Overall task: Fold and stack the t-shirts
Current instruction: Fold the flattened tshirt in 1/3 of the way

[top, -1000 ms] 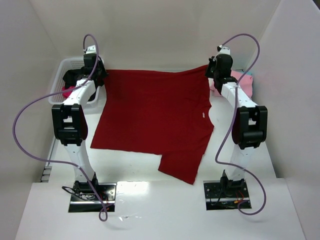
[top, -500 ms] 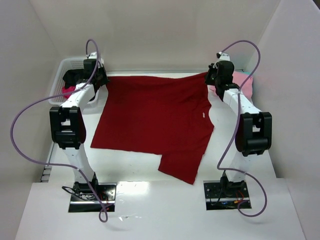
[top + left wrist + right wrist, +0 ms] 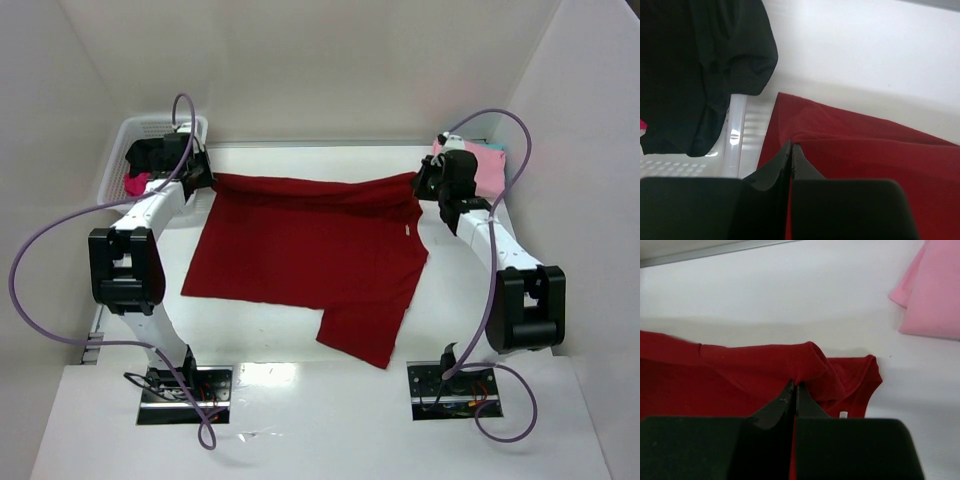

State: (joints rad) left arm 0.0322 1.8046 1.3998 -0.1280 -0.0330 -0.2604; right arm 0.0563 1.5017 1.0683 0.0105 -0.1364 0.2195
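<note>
**Red cloth pinched at both far corners, with the fold lying toward the arms**

Spread across the white table (image 3: 260, 330), the dark red shirt (image 3: 305, 255) lies sideways. Its neck, with a small white label, points to the robot's right, its bottom hem to the left, and one sleeve sticks out toward the arm bases. So its long axis runs left to right, and the far edge is stretched between the two arms.

The left hand (image 3: 791, 150) is clamped tight on the far left corner, with red cloth bunched at its fingertips, just beside the white basket (image 3: 125, 135). A black shirt (image 3: 700, 65) hangs over that basket's rim. The right hand (image 3: 794, 390) is closed just as firmly on a ridge of red cloth at the far right, by the neck opening. A folded pink shirt (image 3: 935, 290) lies apart from it, farther to the right.

Each hand is on its own end of the edge, so neither arm has an advantage (this looks like a two-handed move). What matters is that nearly all the cloth lies flat on the near side of the hands. The likely next step is to bring the gripped edge over toward the near edge, with both hands level so the crease runs straight from left to right. If one side runs ahead, the fold will probably skew, and the free sleeve may need tucking in afterwards.
</note>
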